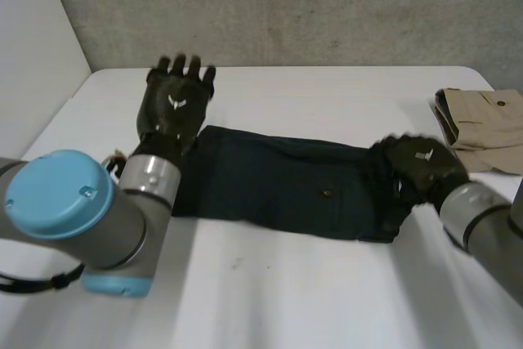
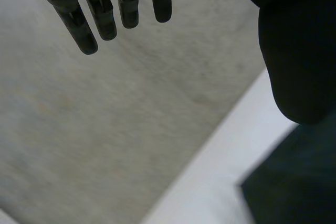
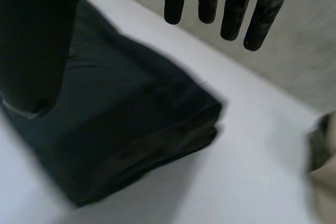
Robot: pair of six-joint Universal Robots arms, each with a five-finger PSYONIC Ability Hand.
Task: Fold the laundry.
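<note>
Dark folded trousers (image 1: 286,190) lay lengthwise across mid-bench (image 1: 327,300), w/ the left hand (image 1: 173,104) raised just past their 10 o'clock corner, fingers straight & spread, gripping nothing. The right hand (image 1: 421,167) sat at the trousers' 3 o'clock end, fingers straight & thumb apart in its wrist view, nothing held, the cloth's folded end below palm & thumb. A folded khaki garment (image 1: 482,124) lay approx. 2 o'clock from the trousers, by the bench edge, apart from them.

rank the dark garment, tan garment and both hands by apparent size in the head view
1. dark garment
2. left hand, right hand and tan garment: too alike to rank
</note>
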